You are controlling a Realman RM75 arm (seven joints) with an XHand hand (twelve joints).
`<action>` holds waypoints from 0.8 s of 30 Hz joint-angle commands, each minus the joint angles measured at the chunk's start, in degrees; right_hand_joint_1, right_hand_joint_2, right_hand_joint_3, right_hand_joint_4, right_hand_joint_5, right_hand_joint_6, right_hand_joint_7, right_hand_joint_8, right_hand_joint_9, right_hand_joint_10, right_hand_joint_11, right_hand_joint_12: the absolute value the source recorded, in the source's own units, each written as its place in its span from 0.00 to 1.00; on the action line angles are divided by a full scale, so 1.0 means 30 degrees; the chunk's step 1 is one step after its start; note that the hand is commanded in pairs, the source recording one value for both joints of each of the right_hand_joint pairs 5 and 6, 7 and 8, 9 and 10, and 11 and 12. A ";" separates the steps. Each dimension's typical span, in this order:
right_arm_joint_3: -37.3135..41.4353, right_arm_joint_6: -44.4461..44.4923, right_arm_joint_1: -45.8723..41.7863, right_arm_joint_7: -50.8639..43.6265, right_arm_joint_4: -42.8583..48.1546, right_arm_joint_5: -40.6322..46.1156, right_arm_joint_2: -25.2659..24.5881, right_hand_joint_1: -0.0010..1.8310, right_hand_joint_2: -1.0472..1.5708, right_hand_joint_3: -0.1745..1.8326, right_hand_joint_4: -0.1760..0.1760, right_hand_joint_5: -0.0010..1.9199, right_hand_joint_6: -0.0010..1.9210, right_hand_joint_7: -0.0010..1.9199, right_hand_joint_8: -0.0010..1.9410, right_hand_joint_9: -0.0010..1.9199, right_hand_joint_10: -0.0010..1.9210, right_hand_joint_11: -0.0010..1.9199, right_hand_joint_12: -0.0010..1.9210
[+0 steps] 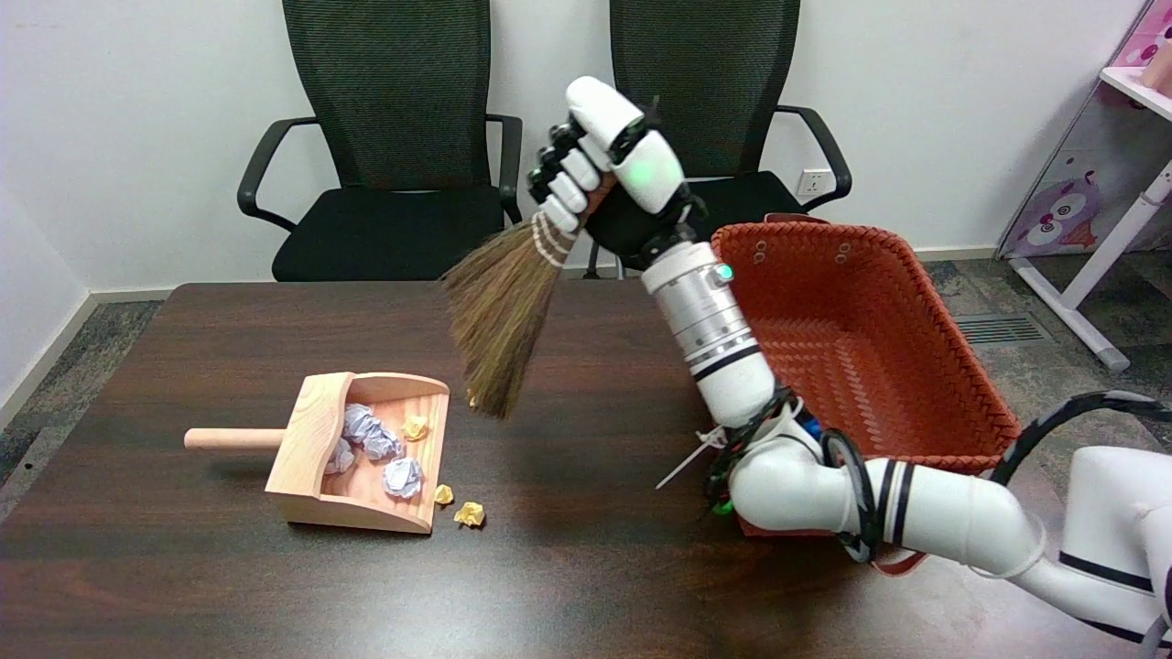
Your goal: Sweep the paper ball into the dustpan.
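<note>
My right hand [609, 174] is raised above the table's far side and grips the handle of a small straw broom [499, 311]. The bristles hang down and to the left, their tips in the air just right of the dustpan. A wooden dustpan [316, 435] lies on the table at the left, its handle pointing left and its mouth facing right. Inside it lie several white-lilac paper balls [403, 476] and one yellow ball [416, 426]. Two small yellow paper balls [470, 514] lie on the table just outside the dustpan's mouth.
An orange woven basket [916, 275] stands at the right of the dark wooden table [586, 577], behind my forearm. Two black office chairs [394, 183] stand beyond the far edge. A pink and white shelf [1099, 165] is at the far right.
</note>
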 commanded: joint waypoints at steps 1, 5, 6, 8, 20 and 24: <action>0.1236 0.1245 -0.0336 0.0520 0.1128 -0.0670 0.1849 0.50 0.92 0.59 0.50 1.00 1.00 1.00 0.99 1.00 1.00 1.00 1.00; 0.1209 0.0702 0.0248 -0.2064 0.1993 -0.1198 0.1790 0.50 0.92 0.60 0.50 1.00 1.00 1.00 0.99 1.00 1.00 1.00 1.00; 0.1151 0.0314 0.0388 -0.2724 0.1969 -0.1314 0.1788 0.50 0.92 0.61 0.50 1.00 1.00 1.00 0.99 1.00 1.00 1.00 1.00; 0.1064 -0.0156 0.0482 -0.3431 0.1767 -0.1374 0.1734 0.50 0.93 0.61 0.50 1.00 1.00 1.00 0.99 1.00 1.00 1.00 1.00; 0.1912 -0.2411 0.0423 -1.4473 -0.0634 -0.1257 0.2054 0.50 1.00 0.55 0.51 1.00 1.00 1.00 0.99 1.00 1.00 1.00 1.00; 0.2055 -0.2953 0.0279 -1.7169 -0.1749 -0.1161 0.2054 0.50 1.00 0.54 0.51 1.00 1.00 1.00 0.99 1.00 1.00 1.00 1.00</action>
